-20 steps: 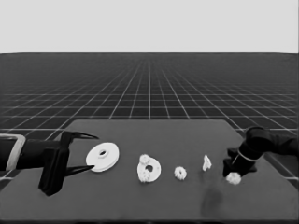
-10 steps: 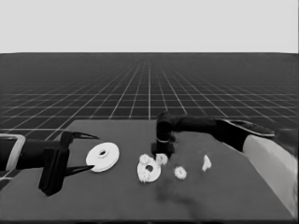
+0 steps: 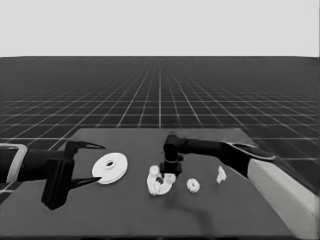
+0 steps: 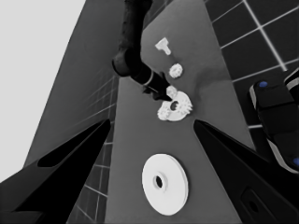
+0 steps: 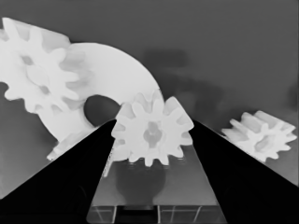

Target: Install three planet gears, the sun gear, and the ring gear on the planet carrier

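Observation:
The planet carrier, the smaller round part [image 3: 161, 186] [image 5: 114, 70], lies mid-table with two planet gears [image 5: 39, 77] seated on it. My right gripper [image 3: 169, 175] [image 5: 154, 122] hangs over its far right edge, shut on another small toothed gear [image 5: 152, 133] [image 4: 171, 91]. A loose gear [image 3: 193, 186] [image 5: 261, 133] rests on the table just right of it. The ring gear, the larger round part [image 3: 110, 167] [image 4: 164, 183], lies flat at the left, between the spread fingers of my waiting, open left gripper [image 3: 102, 163] [image 4: 152, 121], not held.
A thin white piece [image 3: 221, 174] [image 4: 163, 45] lies right of the loose gear. The right arm's pale forearm [image 3: 280, 190] crosses the table's right side. Dark machinery with blue lights [image 4: 275, 116] sits past the table's edge.
The right gripper took a gear at the table's right end, carried it left, and now holds it low at the smaller round part. The left arm stayed still.

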`<state>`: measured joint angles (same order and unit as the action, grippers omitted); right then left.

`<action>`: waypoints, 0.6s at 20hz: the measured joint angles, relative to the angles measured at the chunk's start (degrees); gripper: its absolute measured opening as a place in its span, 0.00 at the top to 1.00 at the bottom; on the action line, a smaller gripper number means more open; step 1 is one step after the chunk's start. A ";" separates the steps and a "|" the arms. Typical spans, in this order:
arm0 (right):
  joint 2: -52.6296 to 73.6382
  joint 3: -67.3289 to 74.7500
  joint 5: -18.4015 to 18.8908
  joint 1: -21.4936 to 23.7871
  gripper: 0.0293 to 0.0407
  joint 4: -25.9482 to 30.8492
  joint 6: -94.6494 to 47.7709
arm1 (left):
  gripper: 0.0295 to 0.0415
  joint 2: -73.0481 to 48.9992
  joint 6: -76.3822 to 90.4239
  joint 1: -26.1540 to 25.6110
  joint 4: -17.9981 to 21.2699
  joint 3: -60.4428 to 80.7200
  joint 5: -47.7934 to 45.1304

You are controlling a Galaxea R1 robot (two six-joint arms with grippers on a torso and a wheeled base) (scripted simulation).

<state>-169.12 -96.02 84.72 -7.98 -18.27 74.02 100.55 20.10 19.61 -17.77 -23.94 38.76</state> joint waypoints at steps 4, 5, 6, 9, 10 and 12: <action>-0.07 -0.33 -0.16 -0.33 0.83 -0.28 -0.17 | 0.25 0.00 0.00 0.00 0.00 0.00 0.00; -0.08 -0.35 -0.17 -0.34 0.55 -0.30 -0.18 | 0.25 0.00 0.00 0.00 0.00 0.00 0.00; -0.08 -0.36 -0.18 -0.35 0.31 -0.31 -0.18 | 0.25 0.00 0.00 0.00 0.00 0.00 0.00; -0.08 -0.37 -0.19 -0.36 0.20 -0.32 -0.19 | 0.25 0.00 0.00 0.00 0.00 0.00 0.00; -0.08 -0.37 -0.19 -0.36 0.19 -0.32 -0.19 | 0.25 0.00 0.00 0.00 0.00 0.00 0.00; -0.08 -0.38 -0.19 -0.36 0.19 -0.32 -0.19 | 0.25 0.00 0.00 0.00 0.00 0.00 0.00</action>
<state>-169.20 -96.40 84.53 -8.34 -18.58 73.84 100.55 20.10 19.61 -17.77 -23.94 38.76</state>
